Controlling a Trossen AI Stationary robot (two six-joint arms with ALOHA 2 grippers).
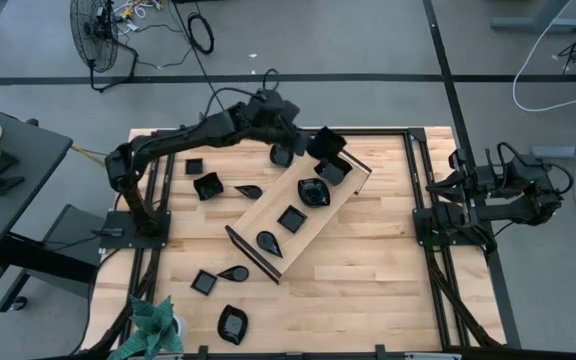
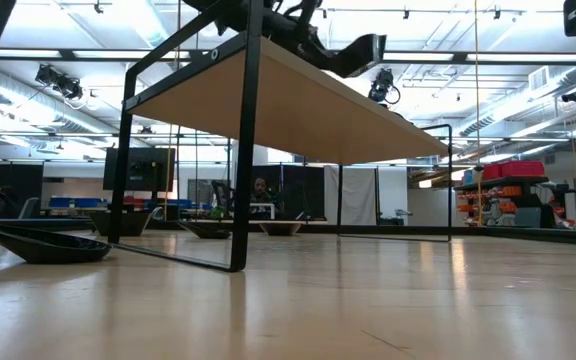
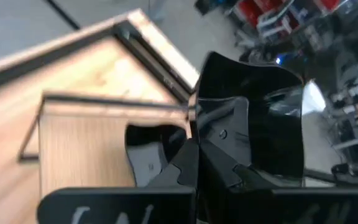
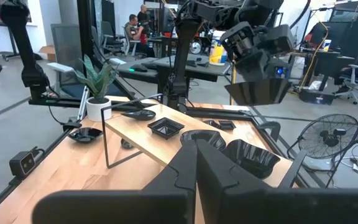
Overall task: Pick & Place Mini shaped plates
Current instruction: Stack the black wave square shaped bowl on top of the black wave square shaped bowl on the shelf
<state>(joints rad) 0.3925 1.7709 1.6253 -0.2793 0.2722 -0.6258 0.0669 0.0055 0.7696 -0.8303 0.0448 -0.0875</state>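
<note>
Glossy black mini shaped plates [image 1: 291, 218] scattered, four on tray, one lifted [image 1: 326, 144]

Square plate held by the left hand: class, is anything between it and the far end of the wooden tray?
Nothing visible blocks it. The left hand holds the square plate in the air above the tray's far end, beside a plate already lying there.

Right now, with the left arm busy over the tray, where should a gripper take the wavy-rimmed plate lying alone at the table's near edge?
Grip the wavy-rimmed plate by its raised rim, coming straight down with one finger inside the bowl and one outside. It lies flat and shallow, so the sides give no hold. Its right edge looks best, away from the potted plant.
</note>
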